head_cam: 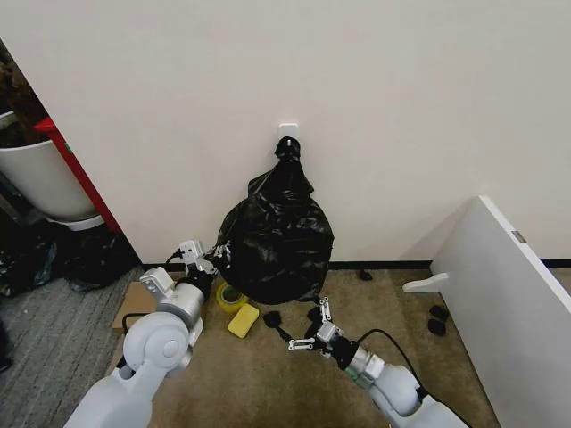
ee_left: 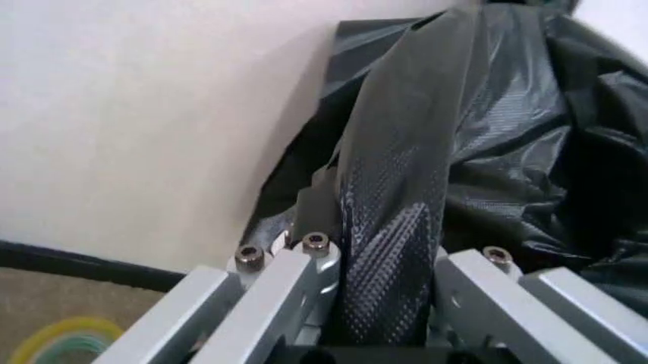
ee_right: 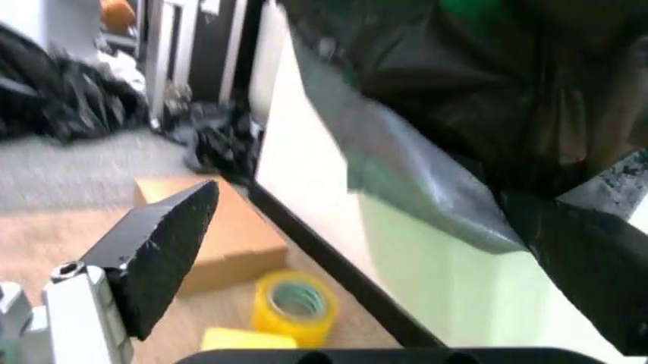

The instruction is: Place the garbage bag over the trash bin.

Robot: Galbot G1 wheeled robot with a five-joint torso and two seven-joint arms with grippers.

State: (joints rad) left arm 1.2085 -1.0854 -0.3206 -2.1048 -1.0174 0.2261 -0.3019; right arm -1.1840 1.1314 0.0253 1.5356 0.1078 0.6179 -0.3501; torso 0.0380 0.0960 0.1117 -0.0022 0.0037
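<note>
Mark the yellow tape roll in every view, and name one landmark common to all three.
Head view: the yellow tape roll lies on the carpet under the hanging black plastic, beside the left arm.
Left wrist view: the roll lies on the carpet, off to the side of the left end effector gripping the garbage bag.
Right wrist view: the roll lies on the carpet below the cardboard.
Shared landmark: the black baseboard.
</note>
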